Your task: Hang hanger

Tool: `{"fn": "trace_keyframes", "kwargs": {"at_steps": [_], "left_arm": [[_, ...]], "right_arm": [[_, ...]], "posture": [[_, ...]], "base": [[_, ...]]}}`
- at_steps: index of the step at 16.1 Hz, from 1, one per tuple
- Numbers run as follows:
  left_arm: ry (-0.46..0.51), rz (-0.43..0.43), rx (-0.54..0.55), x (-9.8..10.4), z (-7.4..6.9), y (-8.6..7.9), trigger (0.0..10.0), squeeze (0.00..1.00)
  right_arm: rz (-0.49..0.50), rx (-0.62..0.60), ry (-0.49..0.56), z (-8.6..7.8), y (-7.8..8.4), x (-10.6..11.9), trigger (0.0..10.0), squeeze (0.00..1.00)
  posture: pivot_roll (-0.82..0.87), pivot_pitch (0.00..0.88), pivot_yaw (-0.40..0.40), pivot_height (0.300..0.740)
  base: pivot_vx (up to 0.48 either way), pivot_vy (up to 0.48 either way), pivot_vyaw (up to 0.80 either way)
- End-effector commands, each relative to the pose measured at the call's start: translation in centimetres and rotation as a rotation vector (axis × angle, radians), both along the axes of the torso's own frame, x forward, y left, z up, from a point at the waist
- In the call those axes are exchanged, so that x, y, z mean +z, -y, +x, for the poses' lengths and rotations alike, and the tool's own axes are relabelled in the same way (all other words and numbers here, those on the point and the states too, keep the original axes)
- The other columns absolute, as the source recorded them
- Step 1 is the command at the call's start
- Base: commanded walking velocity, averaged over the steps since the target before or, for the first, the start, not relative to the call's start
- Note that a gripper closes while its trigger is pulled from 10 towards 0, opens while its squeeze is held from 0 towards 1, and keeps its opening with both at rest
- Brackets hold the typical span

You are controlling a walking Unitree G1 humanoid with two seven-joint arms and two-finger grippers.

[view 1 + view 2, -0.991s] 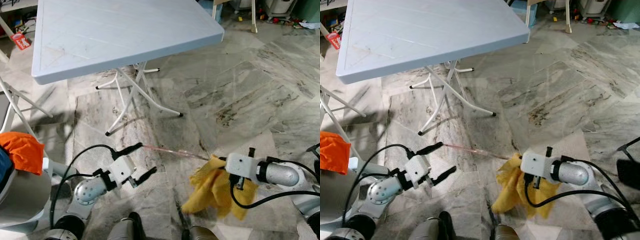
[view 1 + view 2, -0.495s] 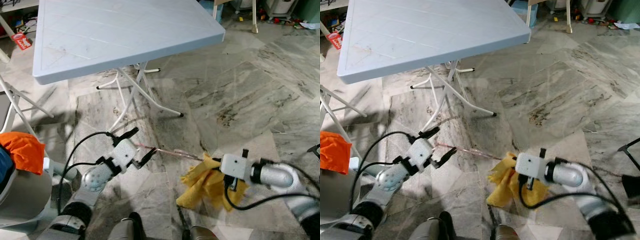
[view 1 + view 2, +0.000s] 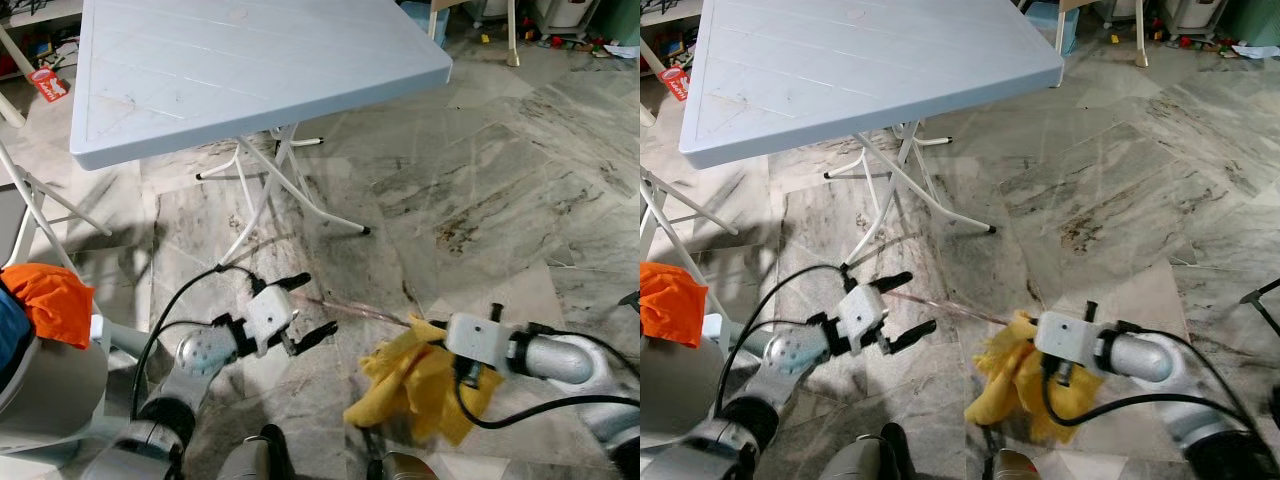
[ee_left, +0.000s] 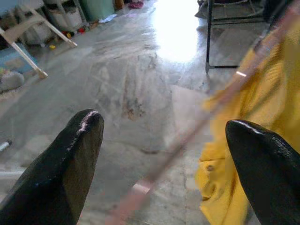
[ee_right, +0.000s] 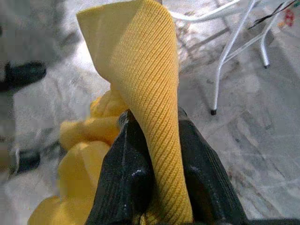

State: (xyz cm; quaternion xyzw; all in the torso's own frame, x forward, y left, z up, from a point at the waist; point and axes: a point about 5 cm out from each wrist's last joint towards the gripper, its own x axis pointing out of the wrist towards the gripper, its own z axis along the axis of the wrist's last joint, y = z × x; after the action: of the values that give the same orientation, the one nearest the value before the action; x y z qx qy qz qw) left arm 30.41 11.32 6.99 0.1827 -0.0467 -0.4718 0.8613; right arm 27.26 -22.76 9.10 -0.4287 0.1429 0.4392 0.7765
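At the far left of the left eye view, an orange cloth (image 3: 45,300) sits on something grey. It is well away from the work and no arm is near it.

A bit to the right, in the lower left, is the left end effector (image 3: 302,310). Its two black fingers (image 4: 70,164) are spread wide apart and hold nothing. A thin pink hanger (image 3: 350,310) runs between them, high above the floor (image 3: 480,180). The fingers look parted so they can close on the pink bar, but they do not touch it yet. I think the left arm is there to take that end, so the hanger does not swing.

Higher up, in the upper left and middle, stands a pale blue tabletop (image 3: 240,70) on thin white legs (image 3: 270,190). It is bare.

Follow the pink bar to the right and it goes into a yellow cloth (image 3: 410,385), low and right of the middle. The cloth hangs in loose folds and hides that end of the hanger, so I cannot tell how the cloth sits on it.

The right end effector (image 5: 157,154) is clenched on a fold of the yellow cloth. The right wrist view shows the ribbed cloth squeezed tight between the two black fingers. That pinch keeps the cloth and hanger up off the floor.

No rail or hook to hang it on can be seen, so the hanging is not done yet.
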Motion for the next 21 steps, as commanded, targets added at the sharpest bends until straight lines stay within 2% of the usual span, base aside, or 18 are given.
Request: {"fn": "trace_keyframes", "kwargs": {"at_steps": [1, 2, 4, 5, 6, 7, 11, 13, 15, 17, 21], "left_arm": [[0.002, 0.033, -0.002, -0.1, 0.2, -0.1, 10.0, 1.00], [0.002, 0.018, -0.032, 0.4, 0.3, 0.0, 10.0, 1.00], [0.004, 0.043, -0.026, 0.8, 1.0, 0.4, 10.0, 1.00], [-0.016, 0.074, -0.040, 0.4, 0.8, 0.5, 10.0, 1.00], [-0.062, 0.107, -0.104, -0.4, 0.2, 0.6, 10.0, 1.00], [-0.099, 0.116, -0.153, -0.7, -0.1, 0.8, 10.0, 0.00], [-0.087, 0.110, -0.171, -0.4, 0.0, 1.6, 10.0, 0.00], [-0.043, 0.081, -0.127, 0.4, 0.7, 1.7, 10.0, 0.00], [-0.001, 0.066, -0.095, 1.3, 1.3, 1.5, 10.0, 0.00], [0.053, 0.092, -0.051, 2.1, 2.1, 0.9, 10.0, 0.00], [0.049, 0.105, -0.035, 2.7, 2.7, 0.4, 10.0, 0.00]], "right_arm": [[0.005, 0.011, 0.012, 0.0, 0.5, 0.9, 10.0, 0.00], [-0.020, 0.011, 0.007, -0.1, 0.9, 1.0, 10.0, 0.00], [-0.037, 0.012, 0.001, -0.2, 1.6, 1.3, 10.0, 0.00], [-0.036, 0.014, 0.008, -0.1, 1.6, 1.4, 10.0, 0.00], [-0.026, 0.022, 0.024, 0.1, 1.3, 1.8, 10.0, 0.00], [-0.020, 0.031, 0.030, 0.3, 1.1, 2.0, 10.0, 0.00], [-0.021, 0.047, 0.044, 0.8, 0.6, 2.1, 10.0, 0.00], [-0.008, 0.051, 0.055, 1.1, 0.2, 2.2, 10.0, 0.00], [0.009, 0.052, 0.068, 1.4, -0.2, 2.3, 10.0, 0.00], [0.051, 0.048, 0.119, 2.1, -0.8, 3.1, 10.0, 0.00], [0.049, 0.049, 0.153, 2.6, -0.9, 3.7, 10.0, 0.00]], "posture": [[-0.22, 0.183, 0.060, 0.740], [-0.22, 0.184, 0.060, 0.740], [-0.22, 0.175, 0.063, 0.740], [-0.22, 0.174, 0.062, 0.740], [-0.22, 0.170, 0.065, 0.740], [-0.22, 0.169, 0.065, 0.740], [-0.21, 0.168, 0.066, 0.740], [-0.21, 0.172, 0.062, 0.740], [-0.21, 0.173, 0.055, 0.740], [-0.21, 0.173, 0.055, 0.740], [-0.21, 0.174, 0.048, 0.740]], "base": [[0.000, 0.000, 0.00], [0.000, 0.000, 0.00], [0.000, 0.000, 0.00], [0.000, 0.000, 0.00], [0.000, 0.000, 0.00], [0.000, 0.000, 0.00], [0.000, 0.000, 0.00], [0.000, 0.000, 0.00], [0.000, 0.000, 0.00], [0.000, 0.000, 0.00], [0.000, 0.000, 0.00]]}}
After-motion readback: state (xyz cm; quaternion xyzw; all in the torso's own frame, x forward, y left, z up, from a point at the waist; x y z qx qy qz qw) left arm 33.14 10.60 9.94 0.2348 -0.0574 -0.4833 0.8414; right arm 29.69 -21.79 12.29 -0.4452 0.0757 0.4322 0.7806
